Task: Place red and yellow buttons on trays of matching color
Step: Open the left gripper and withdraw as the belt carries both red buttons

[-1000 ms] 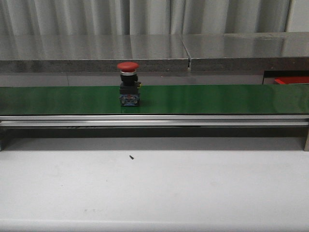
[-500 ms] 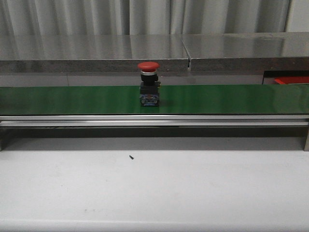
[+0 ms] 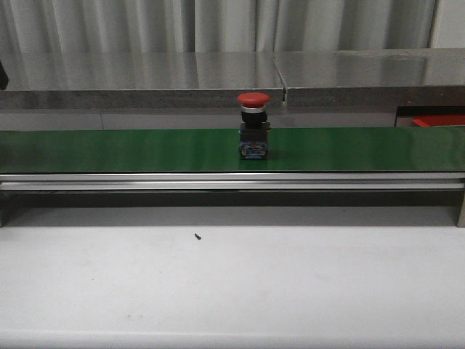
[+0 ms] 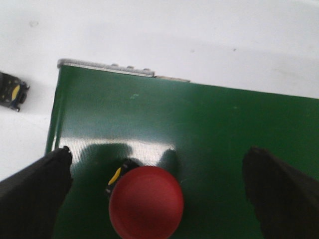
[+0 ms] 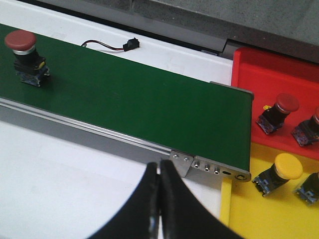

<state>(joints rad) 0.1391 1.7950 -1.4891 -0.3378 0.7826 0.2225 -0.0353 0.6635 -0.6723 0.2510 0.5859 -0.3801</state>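
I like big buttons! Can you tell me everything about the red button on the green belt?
The red button has a round, shiny red mushroom cap on a silver collar, above a black body with a blue base and a yellow tab. It stands upright on the green belt, touching nothing else. The open left gripper hangs above it.

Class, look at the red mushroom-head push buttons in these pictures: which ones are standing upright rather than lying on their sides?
The red mushroom-head push button on the green conveyor belt stands upright; the red-capped ones in the red tray stand upright too.

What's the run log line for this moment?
red button upright on green belt | left gripper open | right gripper shut | red tray and yellow tray hold buttons
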